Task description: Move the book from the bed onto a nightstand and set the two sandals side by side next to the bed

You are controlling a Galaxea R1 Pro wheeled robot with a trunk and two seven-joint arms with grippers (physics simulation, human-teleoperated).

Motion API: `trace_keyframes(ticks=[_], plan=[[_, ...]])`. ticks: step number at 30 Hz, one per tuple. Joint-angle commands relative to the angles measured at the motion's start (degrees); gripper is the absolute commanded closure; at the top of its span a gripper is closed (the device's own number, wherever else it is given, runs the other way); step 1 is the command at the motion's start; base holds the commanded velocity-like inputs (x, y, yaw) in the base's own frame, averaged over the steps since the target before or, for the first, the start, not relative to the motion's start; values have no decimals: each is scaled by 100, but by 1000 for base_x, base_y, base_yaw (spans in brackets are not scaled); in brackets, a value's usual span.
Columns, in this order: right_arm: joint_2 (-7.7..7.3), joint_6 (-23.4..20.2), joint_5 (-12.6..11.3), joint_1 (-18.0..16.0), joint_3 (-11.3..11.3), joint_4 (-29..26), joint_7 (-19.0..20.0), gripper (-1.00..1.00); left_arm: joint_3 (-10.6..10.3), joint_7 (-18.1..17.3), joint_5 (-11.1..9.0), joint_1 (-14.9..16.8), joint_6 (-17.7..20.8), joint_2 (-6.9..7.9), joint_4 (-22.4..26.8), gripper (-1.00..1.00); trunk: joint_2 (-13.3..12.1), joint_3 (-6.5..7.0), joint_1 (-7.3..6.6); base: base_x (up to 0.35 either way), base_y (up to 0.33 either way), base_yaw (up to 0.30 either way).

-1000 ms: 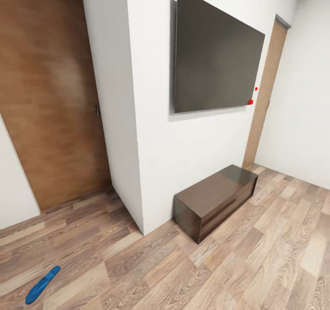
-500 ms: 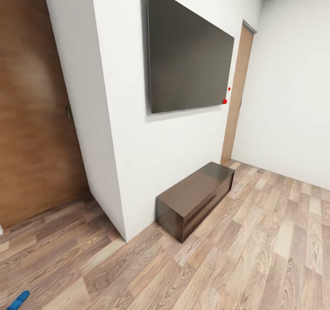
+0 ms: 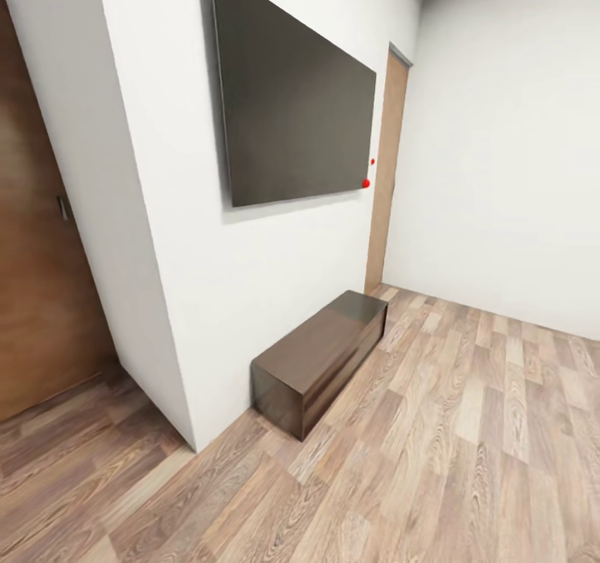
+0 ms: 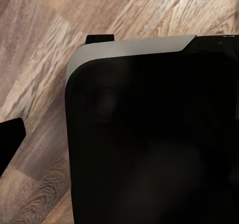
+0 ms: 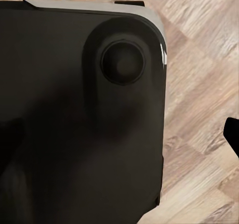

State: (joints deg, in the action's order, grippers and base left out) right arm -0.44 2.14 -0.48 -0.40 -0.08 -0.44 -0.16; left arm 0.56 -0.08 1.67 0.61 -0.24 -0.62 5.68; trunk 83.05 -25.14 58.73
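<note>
The book, the bed, the nightstand and the sandals are out of view. The head view faces a white wall with a large dark screen mounted on it, above a wooden floor. In the left wrist view a black rounded part of my own body hangs over the floor, with one dark fingertip at the frame's edge. The right wrist view has a similar black body part and a dark fingertip at its edge. I cannot tell how the jaws of either gripper stand.
A long low dark brown cabinet stands against the wall under the screen. A brown door lies left of the wall's jutting corner, and a narrow door sits in the far corner. Open floor stretches to the right.
The head camera has swung right, so the wall, screen and cabinet have shifted left in the picture. The blue sandal on the floor at lower left has slid out of the frame.
</note>
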Motion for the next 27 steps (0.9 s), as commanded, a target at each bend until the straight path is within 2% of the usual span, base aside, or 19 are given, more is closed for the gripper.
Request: trace_keyframes(ticks=[1, 27], plan=[[0, 19, -5, -4, -1, 5, -2, -100, 7, -1, 18, 1, -3, 0, 3, -100, 3, -6, 0, 3, 0, -292], [-3, 21, -10, -4, -1, 9, -2, -100, 16, 17, 11, 1, -11, 0, -5, -100, 3, -6, 0, 0, 0, -277]])
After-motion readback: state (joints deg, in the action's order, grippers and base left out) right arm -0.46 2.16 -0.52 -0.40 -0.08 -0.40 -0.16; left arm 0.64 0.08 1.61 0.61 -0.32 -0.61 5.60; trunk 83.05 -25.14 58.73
